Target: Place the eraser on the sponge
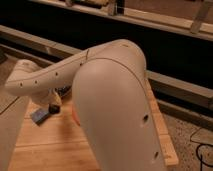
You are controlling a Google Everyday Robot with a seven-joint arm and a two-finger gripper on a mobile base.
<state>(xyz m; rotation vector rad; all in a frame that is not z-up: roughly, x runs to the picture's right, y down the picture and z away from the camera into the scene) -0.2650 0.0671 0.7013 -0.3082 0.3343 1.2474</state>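
The blue-grey sponge [38, 116] lies on the left part of the wooden table [55, 145]. The black fingertips of my gripper are high above the table, overlapping the sponge's right end only in the view. My gripper [52, 101] is at the end of the white forearm that reaches in from the right. Whether the eraser is held cannot be made out.
My large white upper arm and elbow [115, 100] block the middle and right of the table. A sliver of an orange-red object [74, 114] shows beside the arm. A dark railing and a ledge [170, 80] run behind the table.
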